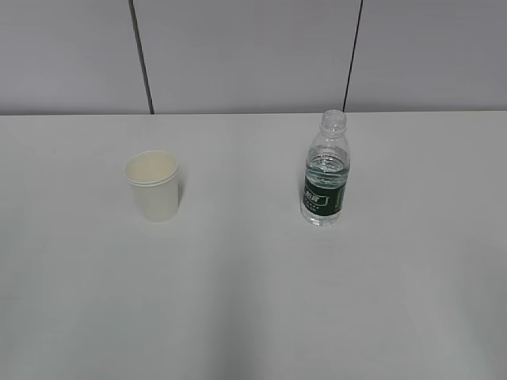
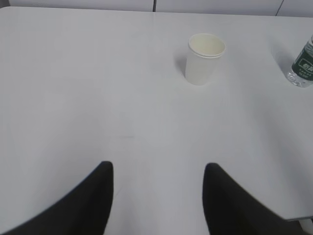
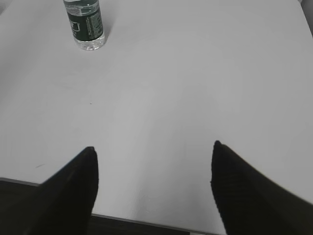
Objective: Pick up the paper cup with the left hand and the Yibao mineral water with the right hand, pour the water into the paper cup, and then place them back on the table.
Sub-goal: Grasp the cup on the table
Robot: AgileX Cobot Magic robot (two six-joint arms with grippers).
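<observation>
The cream-white paper cup (image 1: pixel 154 186) stands upright on the white table (image 1: pixel 253 301), left of centre. To its right stands the Yibao mineral water (image 1: pixel 325 169), a clear capped bottle with a dark green label and water inside. Neither arm shows in the exterior view. In the left wrist view the paper cup (image 2: pixel 204 58) is far ahead and a little right of my left gripper (image 2: pixel 159 167), which is open and empty; the bottle (image 2: pixel 304 66) is cut by the right edge. My right gripper (image 3: pixel 154 147) is open and empty, with the bottle (image 3: pixel 86 24) far ahead at upper left.
A grey panelled wall (image 1: pixel 253 55) with dark seams rises behind the table's far edge. The table's near edge (image 3: pixel 146 219) lies under the right gripper, with dark floor below it.
</observation>
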